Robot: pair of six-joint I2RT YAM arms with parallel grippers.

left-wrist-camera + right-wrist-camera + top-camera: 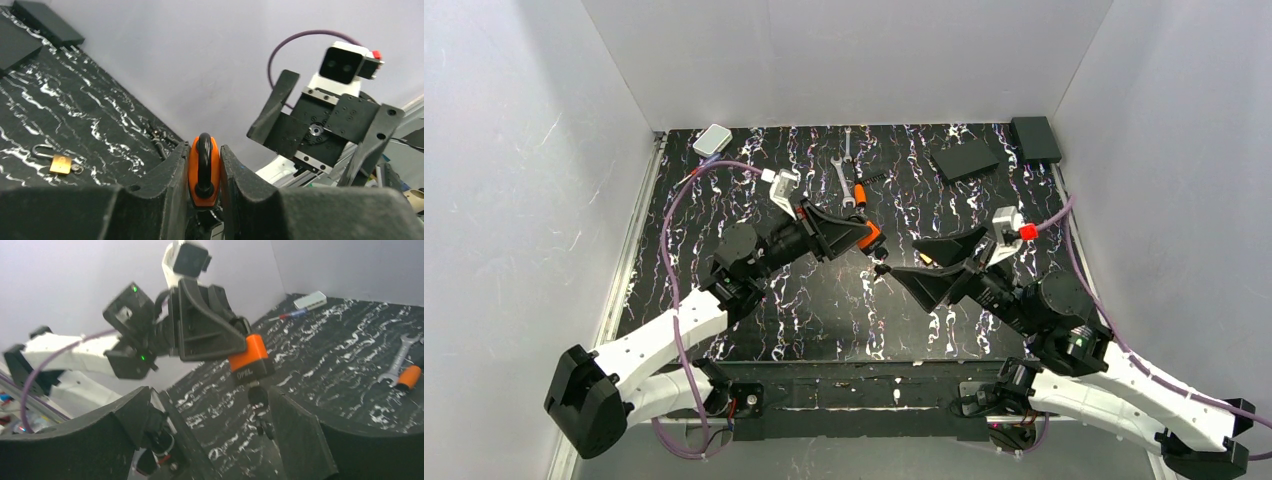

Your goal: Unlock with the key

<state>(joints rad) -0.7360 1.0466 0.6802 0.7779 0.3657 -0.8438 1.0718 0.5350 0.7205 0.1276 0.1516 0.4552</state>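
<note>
You had the left gripper (865,236) clamped on the orange padlock (250,358), holding it above the middle of the table (824,300) with its keyway end facing down toward the right arm. In the left wrist view the padlock's black shackle (203,165) sat between the fingers and looked seated in the body, so I judged the lock not yet open.

The key (257,396) hung directly under the padlock body, its dark head right against the underside and the small bunch dangling below it. It appeared to be in the keyway already, though the blade itself was hidden.

Your right gripper (210,393) had its jaws apart, one finger on each side of the key and neither touching it. What I judged was left: close on the key head, turn it, and free the shackle.

A small brass padlock (60,164) lay on the table, and the wrenches (844,172) sat at the far side, all well apart from the work.
</note>
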